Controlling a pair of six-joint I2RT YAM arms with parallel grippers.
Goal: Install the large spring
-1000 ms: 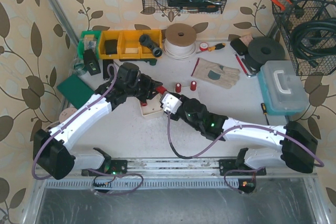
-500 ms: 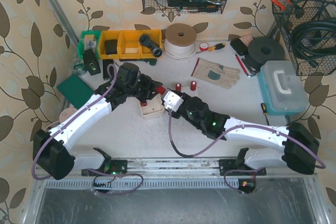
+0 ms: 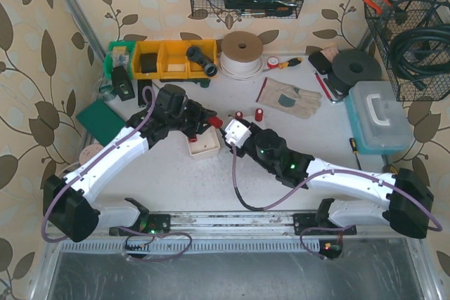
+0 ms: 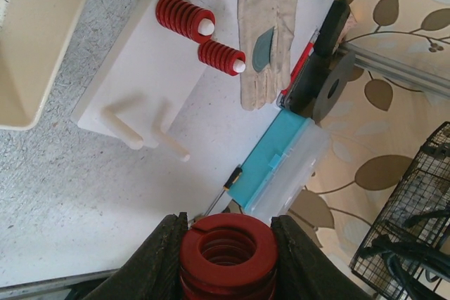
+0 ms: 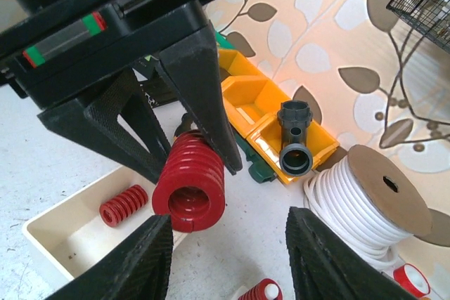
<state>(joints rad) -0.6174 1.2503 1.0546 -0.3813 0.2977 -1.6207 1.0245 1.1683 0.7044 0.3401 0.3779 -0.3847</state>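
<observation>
My left gripper (image 3: 213, 121) is shut on the large red spring (image 4: 226, 251), which is held off the table between both fingers; it also shows in the right wrist view (image 5: 190, 184). The white peg board (image 4: 133, 68) lies ahead of it with two smaller red springs (image 4: 184, 15) (image 4: 220, 57) on pegs and two bare pegs (image 4: 128, 131). My right gripper (image 5: 228, 258) is open and empty, facing the held spring from close by, just right of the left gripper in the top view (image 3: 230, 133). The two fitted springs (image 3: 239, 114) stand behind it.
A beige tray (image 5: 63, 244) with a small red spring (image 5: 123, 205) sits under the left gripper. Yellow bins (image 5: 260, 114) with a black pipe fitting (image 5: 295, 147), a white cord spool (image 5: 365, 198), a work glove (image 3: 290, 98), a teal box (image 3: 376, 119) and a screwdriver (image 4: 223, 189) lie around.
My right arm has shifted a little to the right and away from the near edge, its open gripper still beside the left gripper. The left gripper has kept hold of the large spring, almost still.
</observation>
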